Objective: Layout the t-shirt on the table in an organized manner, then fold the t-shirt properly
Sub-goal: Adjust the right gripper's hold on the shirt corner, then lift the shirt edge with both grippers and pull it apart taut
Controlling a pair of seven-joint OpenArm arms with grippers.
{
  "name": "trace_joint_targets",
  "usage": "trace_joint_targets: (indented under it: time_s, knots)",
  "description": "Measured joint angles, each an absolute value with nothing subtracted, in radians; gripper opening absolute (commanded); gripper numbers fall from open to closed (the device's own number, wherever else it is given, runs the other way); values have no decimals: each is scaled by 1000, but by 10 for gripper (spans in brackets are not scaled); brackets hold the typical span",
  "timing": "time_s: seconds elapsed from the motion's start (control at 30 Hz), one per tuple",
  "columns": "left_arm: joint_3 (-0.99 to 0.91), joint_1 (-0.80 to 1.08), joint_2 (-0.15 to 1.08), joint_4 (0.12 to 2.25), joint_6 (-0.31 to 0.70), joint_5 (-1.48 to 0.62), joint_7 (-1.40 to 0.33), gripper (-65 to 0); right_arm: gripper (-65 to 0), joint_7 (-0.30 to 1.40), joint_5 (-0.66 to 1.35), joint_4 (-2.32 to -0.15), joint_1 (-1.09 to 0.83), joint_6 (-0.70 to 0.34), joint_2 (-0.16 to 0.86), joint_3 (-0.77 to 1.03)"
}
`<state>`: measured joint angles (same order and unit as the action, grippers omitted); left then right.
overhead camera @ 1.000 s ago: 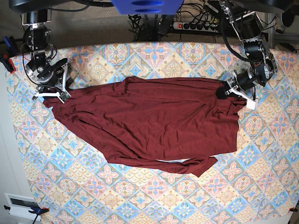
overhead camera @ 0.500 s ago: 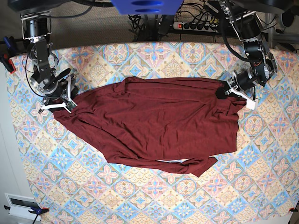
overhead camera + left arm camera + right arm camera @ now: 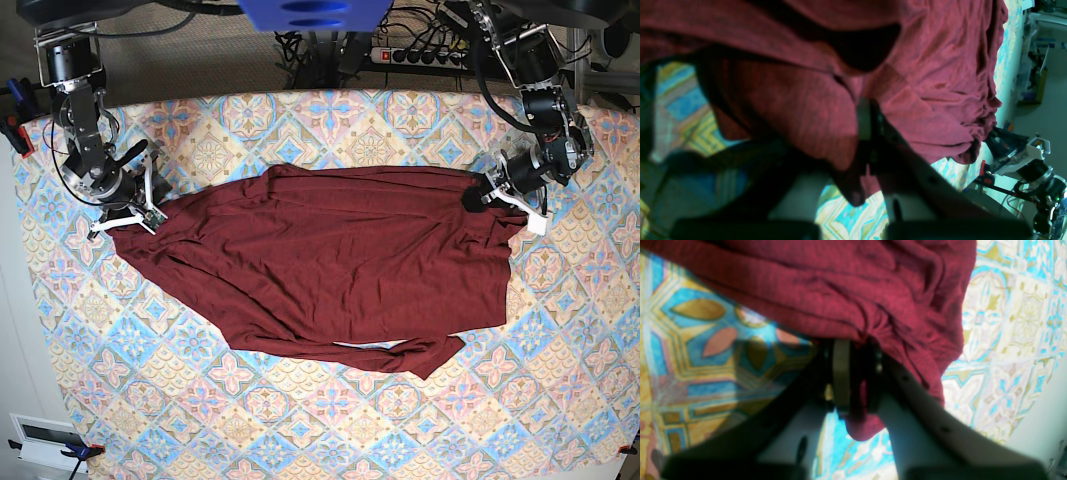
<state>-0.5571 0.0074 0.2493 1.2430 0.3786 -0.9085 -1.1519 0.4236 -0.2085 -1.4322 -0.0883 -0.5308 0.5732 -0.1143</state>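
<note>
Two grippers: the left was clamped on cloth and the right was still closing on it, at opposite ends of the t-shirt [image 3: 330, 265], one per side, which read as setup for a stretch to pull it flat.
Right gripper [image 3: 128, 212]: sat at the garment's corner on the base view's left; in its wrist view the fingers were still closing, with a bunched tuft of maroon knit between them and a small tail hanging below.
Left gripper [image 3: 500, 195]: sat at the opposite edge, on the base view's right; its wrist view showed the fingers closed on a fold of fabric, with loose cloth draped over and around them.
T-shirt position: lay across the middle of the table [image 3: 330, 420], long axis running between the two arms, touching the patterned cover along most of its body.
T-shirt condition: not yet flat; diagonal creases ran from the right gripper's corner, and a twisted strip, possibly a sleeve or hem, trailed along the near edge.
Reason for hold: gripping the far corners would likely let the arms tension the knit and square it before any fold.
Stage, judged: layout step in hand; folding not begun.
Risk, judged: soft knit may slip or stretch unevenly, leaving the near edge rumpled.
</note>
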Motion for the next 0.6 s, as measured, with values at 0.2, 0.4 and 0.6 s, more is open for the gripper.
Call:
trace_joint_targets:
  time_s: [0.2, 0.4, 0.6]
  knots:
    - [-557, 6, 270, 1243, 382, -902, -1156, -650, -650, 397, -241, -1480, -184, -474, 579, -101]
    - [-556, 9, 294, 1242, 382, -901, -1160, -650, -650, 466, -360, -1568, -268, -460, 583, -97]
    - [-558, 9, 302, 1243, 382, -905, -1209, -650, -650, 527, -364, -1694, -395, -503, 581, -23]
